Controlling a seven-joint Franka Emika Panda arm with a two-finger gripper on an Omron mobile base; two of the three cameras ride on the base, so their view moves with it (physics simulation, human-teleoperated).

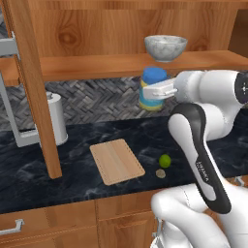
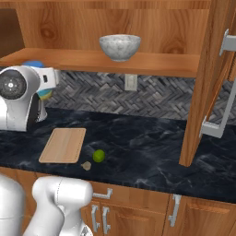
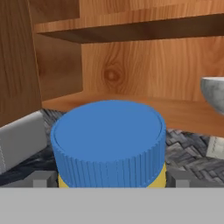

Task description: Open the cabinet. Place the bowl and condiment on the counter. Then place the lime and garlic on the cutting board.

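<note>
A: What do you have in front of you, biggest first?

B: You've got the cabinet (image 1: 121, 29) with its doors swung open, and the grey bowl (image 1: 165, 47) sitting on its lower shelf. Below runs the dark counter (image 2: 152, 143).

A: And on the counter?

B: You see the board (image 1: 117, 161) lying flat near the front edge. Just beside its right corner you have the lime (image 1: 164, 160), and the garlic (image 1: 160, 173) lies close in front of the lime, both on the stone, neither on the board. A paper-towel roll (image 1: 55, 118) stands at the back left, behind the open door.

A: Where's the jar?

B: You find the jar (image 1: 153, 88) up off the counter, just under the shelf edge below the bowl. In the hand view its blue lid (image 3: 109, 146) sits right between your finger tips (image 3: 43, 178).

A: So what's the claw doing?

B: Your gripper (image 1: 154, 90) is spread near its widest, with one finger on each side of the jar. You can tell from these views that the pads actually press on it.
</note>
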